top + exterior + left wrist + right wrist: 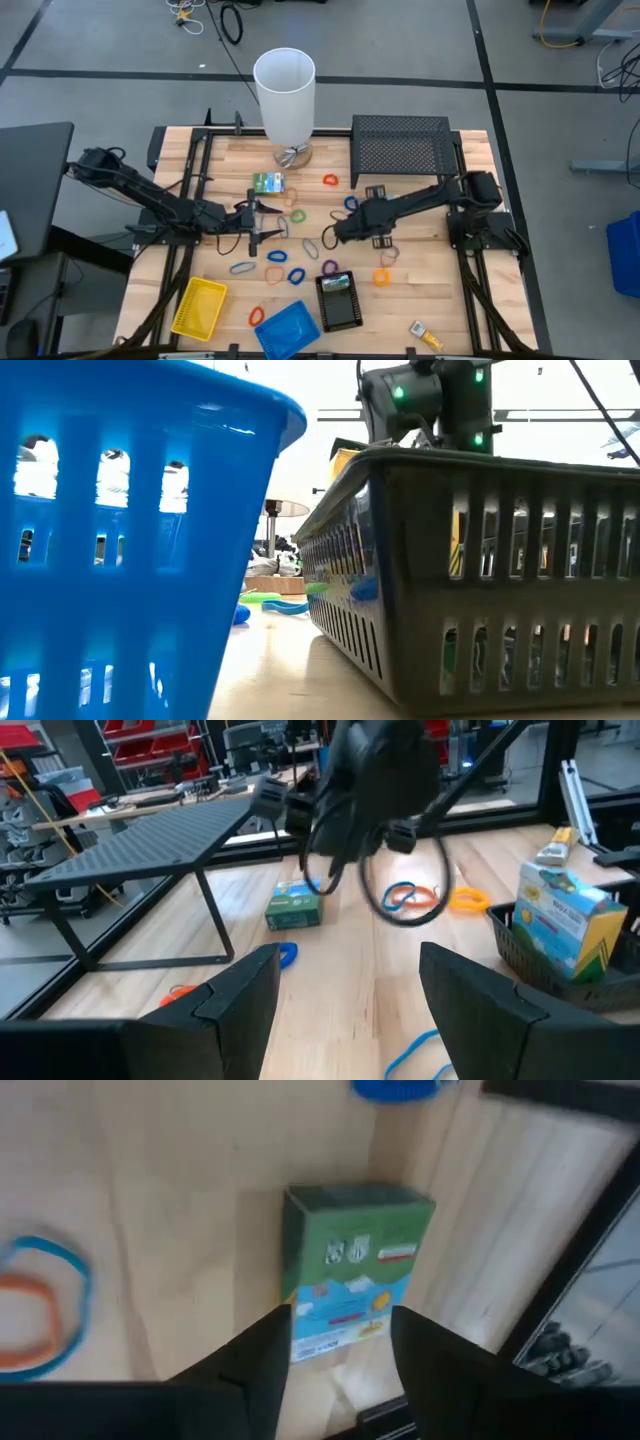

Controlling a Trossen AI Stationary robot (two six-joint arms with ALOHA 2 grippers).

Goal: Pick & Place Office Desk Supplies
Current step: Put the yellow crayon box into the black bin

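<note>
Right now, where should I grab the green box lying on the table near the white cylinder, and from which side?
Take the green box across its two long edges, near the middle, coming straight down. It lies flat, printed face up, so that is its narrower span, with the table bare along both edges.

Robotics lab or workshop, red parts bins point(150, 750) on shelving, cables point(232, 20) across taped concrete floor
</note>
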